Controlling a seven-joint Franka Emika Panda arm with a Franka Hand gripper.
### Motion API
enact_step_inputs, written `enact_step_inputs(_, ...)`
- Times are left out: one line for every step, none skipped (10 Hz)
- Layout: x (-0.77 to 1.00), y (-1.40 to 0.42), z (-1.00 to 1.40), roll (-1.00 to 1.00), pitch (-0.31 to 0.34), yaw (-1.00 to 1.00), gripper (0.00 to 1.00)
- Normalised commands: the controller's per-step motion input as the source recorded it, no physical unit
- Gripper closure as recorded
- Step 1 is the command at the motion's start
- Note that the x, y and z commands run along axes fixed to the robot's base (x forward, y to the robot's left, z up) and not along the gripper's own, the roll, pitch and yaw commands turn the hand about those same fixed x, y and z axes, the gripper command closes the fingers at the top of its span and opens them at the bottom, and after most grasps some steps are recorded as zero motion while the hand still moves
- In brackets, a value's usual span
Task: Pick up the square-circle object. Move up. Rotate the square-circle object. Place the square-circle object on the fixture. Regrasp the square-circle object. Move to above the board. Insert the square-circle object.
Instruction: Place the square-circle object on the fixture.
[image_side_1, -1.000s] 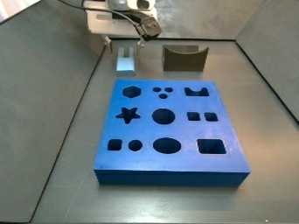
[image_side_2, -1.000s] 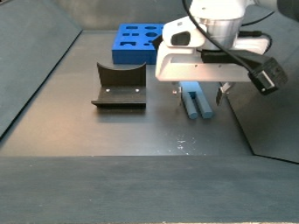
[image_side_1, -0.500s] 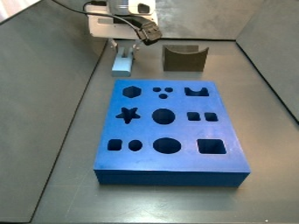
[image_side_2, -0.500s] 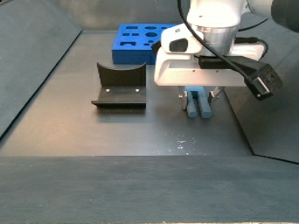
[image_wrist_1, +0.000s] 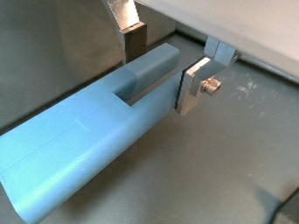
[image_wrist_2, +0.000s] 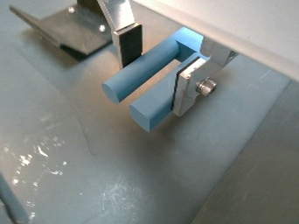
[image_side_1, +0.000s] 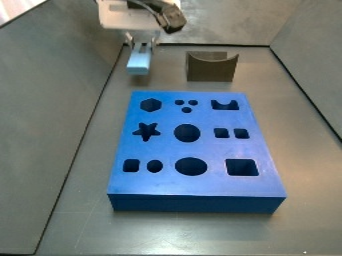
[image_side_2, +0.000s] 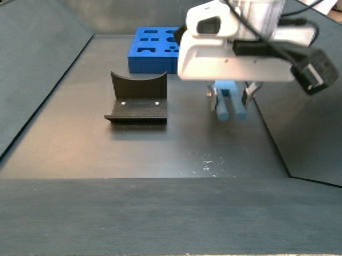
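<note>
Board (image_side_1: 198, 150): large bright blue slab, seen in the centre of a side view, pierced by dark star, hexagon, round, square and oval holes; in another side view (image_side_2: 155, 47) only a corner is seen at upper centre, the rest hidden behind the gripper body.

Fixture (image_side_2: 136, 98): dark bracket with a notched top, placed at centre left of a side view, well apart from the peg; also seen at upper centre (image_side_1: 209, 66).

Gripper (image_wrist_2: 160, 66): closed on the peg, a silver plate with dark pad pressed against each long side, as shown in both wrist views (image_wrist_1: 162, 67).

Square-circle object (image_wrist_2: 155, 81): light blue elongated peg, held between the jaws near one end, most of its length left projecting beyond the fingers (image_wrist_1: 194, 81). In the side views (image_side_2: 229, 103) it is seen hanging below the gripper; its upper end is hidden. Whether it touches the floor cannot be told.
</note>
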Motion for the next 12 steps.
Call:
enact_step_inputs(0.00, 0.00, 1.00, 0.00, 0.000, 0.00, 1.00)
enact_step_inputs(0.00, 0.00, 1.00, 0.02, 0.010, 0.00, 1.00)
enact_step_inputs(-0.01, 0.00, 1.00, 0.03, 0.023, 0.00, 1.00)
enact_step_inputs(-0.02, 0.00, 1.00, 0.04, 0.035, -0.01, 1.00)
enact_step_inputs(-0.02, 0.01, 1.00, 0.06, 0.045, -0.02, 1.00)
enact_step_inputs(-0.02, 0.01, 1.00, 0.08, 0.053, -0.02, 1.00)
enact_step_inputs(-0.03, 0.01, 1.00, 0.09, 0.055, -0.02, 1.00)
enact_step_inputs(-0.03, 0.01, 1.00, 0.10, 0.060, 0.00, 1.00)
enact_step_inputs(-0.03, 0.01, 1.00, 0.11, 0.064, 0.00, 1.00)
enact_step_inputs(-0.03, 0.00, 0.90, 0.12, 0.068, 0.02, 1.00)
enact_step_inputs(-0.02, 0.00, 0.81, 0.12, 0.070, 0.02, 1.00)
enact_step_inputs(-0.01, 0.00, 0.58, 0.12, 0.081, 0.03, 1.00)
